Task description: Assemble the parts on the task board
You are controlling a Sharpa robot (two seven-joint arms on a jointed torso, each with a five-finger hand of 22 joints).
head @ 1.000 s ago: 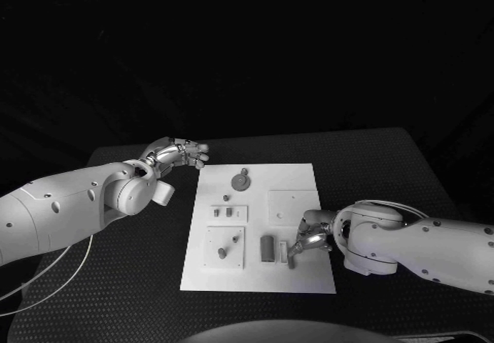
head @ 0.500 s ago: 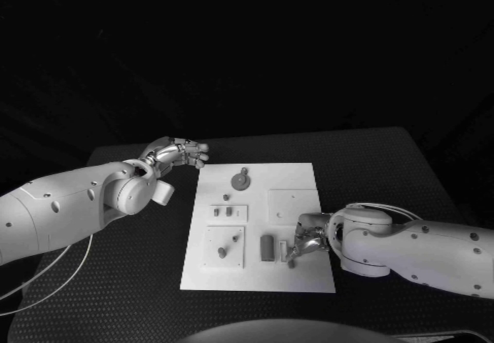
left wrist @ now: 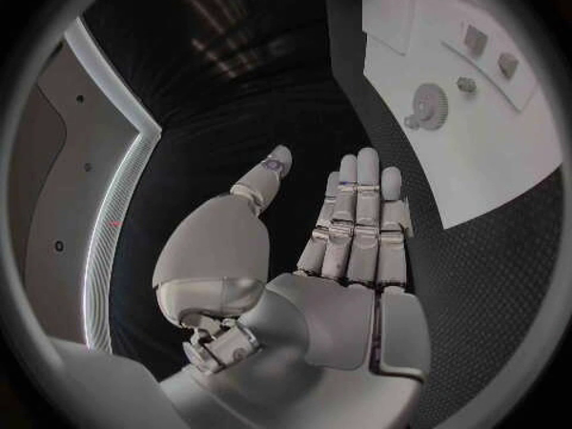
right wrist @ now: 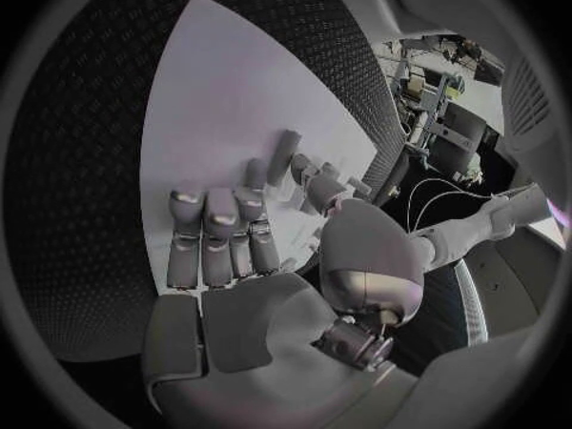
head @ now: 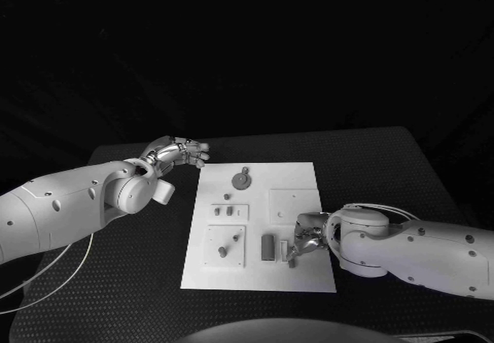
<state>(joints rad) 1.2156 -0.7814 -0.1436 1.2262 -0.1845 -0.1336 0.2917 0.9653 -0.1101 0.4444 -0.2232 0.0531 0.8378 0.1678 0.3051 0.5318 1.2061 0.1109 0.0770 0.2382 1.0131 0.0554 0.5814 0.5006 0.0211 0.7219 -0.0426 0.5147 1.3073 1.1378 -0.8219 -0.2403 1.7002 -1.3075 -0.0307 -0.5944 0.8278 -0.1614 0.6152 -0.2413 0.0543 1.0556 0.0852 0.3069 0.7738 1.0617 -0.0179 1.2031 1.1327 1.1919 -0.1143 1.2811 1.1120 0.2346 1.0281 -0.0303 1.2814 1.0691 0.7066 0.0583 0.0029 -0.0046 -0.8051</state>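
The white task board [head: 258, 275] lies mid-table. On it are a gear [head: 241, 181], two small pegs [head: 221, 211], a peg [head: 223, 251] in a square plate and a long bar [head: 267, 247]. My right hand [head: 307, 239] lies over the board's near right part, beside a small dark part [head: 291, 260]. In the right wrist view my right hand [right wrist: 227, 257] points down over the board [right wrist: 227, 86], holding nothing, with a bar [right wrist: 284, 154] just past its fingertips [right wrist: 222, 221]. My left hand [head: 177, 152] hovers off the board's far left corner, flat and empty; in the left wrist view it [left wrist: 346, 248] faces the gear [left wrist: 429, 97].
The black table [head: 123, 271] extends well to the left and right of the board. A cable [head: 62, 282] loops under my left arm near the table's left edge. The board's far right area [head: 293, 179] holds a thin white plate.
My right arm has barely moved, its hand still close to the long bar. My left hand has stayed put.
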